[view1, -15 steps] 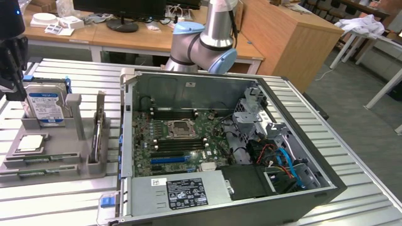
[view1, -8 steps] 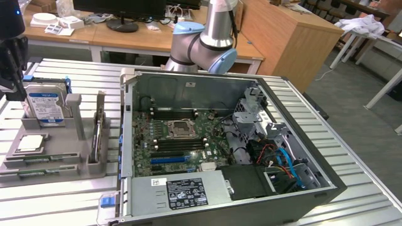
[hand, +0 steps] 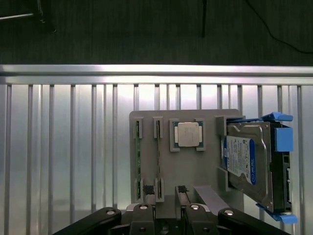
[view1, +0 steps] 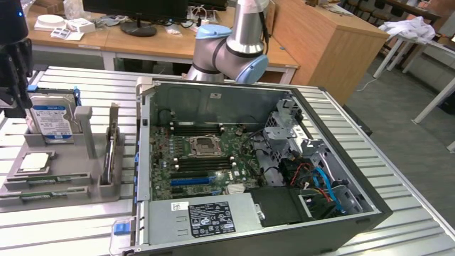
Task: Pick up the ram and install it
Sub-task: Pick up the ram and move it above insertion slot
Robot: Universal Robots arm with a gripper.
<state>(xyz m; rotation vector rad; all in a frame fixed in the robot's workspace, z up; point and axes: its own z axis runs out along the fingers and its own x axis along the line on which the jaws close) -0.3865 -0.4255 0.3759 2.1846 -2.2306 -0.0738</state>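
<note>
Two green sticks stand on edge in the grey holder's [hand: 195,171] narrow slots. The ram [hand: 158,161] nearer the processor chip [hand: 188,134] lies beneath the gripper [hand: 165,195], whose fingers stand apart and empty. Edge-up storage likely offers a thin top to pinch. In the exterior view, the holder sits at nine o'clock of the open computer case [view1: 213,82], with the hard drive [view1: 50,121] at the holder's twelve.

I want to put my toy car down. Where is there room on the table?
Bare table lies nearer the camera than the gray tray, and beside the computer case at the exterior view's right. The tray and the case's inside are crowded.
</note>
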